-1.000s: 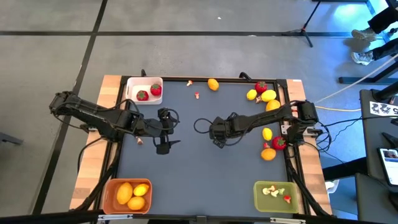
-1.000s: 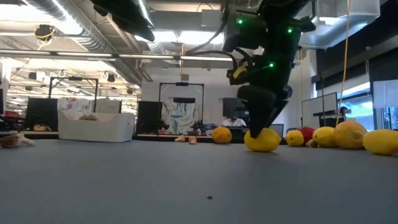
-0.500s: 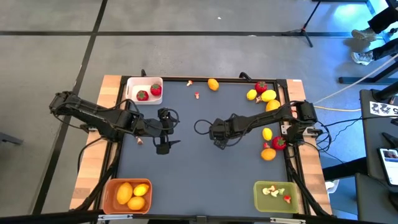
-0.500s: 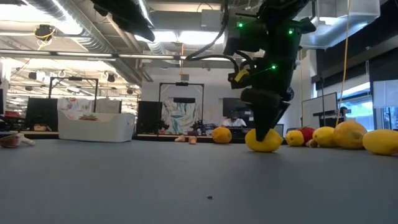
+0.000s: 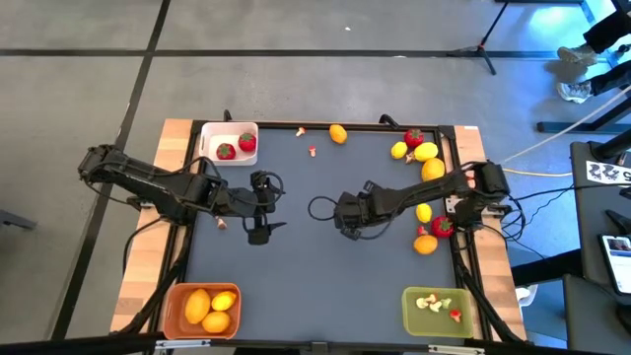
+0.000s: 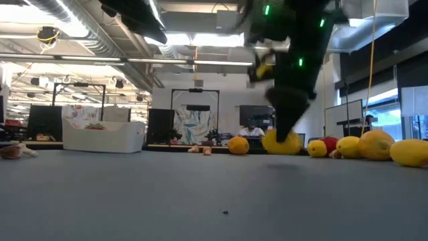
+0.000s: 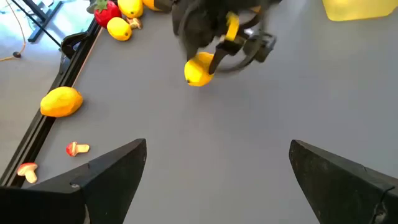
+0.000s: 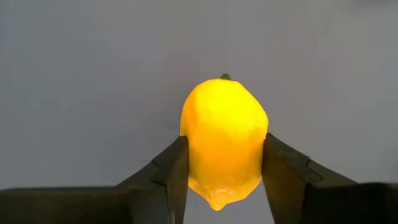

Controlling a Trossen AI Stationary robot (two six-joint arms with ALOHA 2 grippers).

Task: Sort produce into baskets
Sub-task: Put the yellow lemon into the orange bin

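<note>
My right gripper [image 5: 347, 223] is at the table's middle, shut on a yellow lemon [image 8: 224, 140]. The lemon also shows in the low view [image 6: 281, 143] and in the left wrist view [image 7: 199, 70]. My left gripper [image 5: 261, 229] is open and empty left of the middle; its fingers stand wide apart in its wrist view [image 7: 217, 180]. The white basket [image 5: 212, 138] holds two strawberries. The orange basket [image 5: 175, 306] holds lemons and citrus. The green basket [image 5: 409, 314] holds small bits. My right gripper pinches the lemon between its two fingers, one on each of the lemon's long sides [image 8: 189, 162]. The fingers [image 6: 289, 120] come from above, pointing down. The lemon hangs just clear of the table, its green-tipped end [image 8: 225, 76] away from the wrist.
Loose produce lies along the right edge: lemons and a strawberry [image 5: 419, 148], a lemon [image 5: 424, 212], a strawberry [image 5: 442, 227], an orange [image 5: 425, 244]. An orange citrus [image 5: 338, 133] and small bits [image 5: 313, 151] lie at the far edge. A bit [image 5: 222, 223] lies by my left arm.
My right gripper has gone up with the lemon, which rested on the table a second ago and now hangs clear of it. The gripper has closed on it.
</note>
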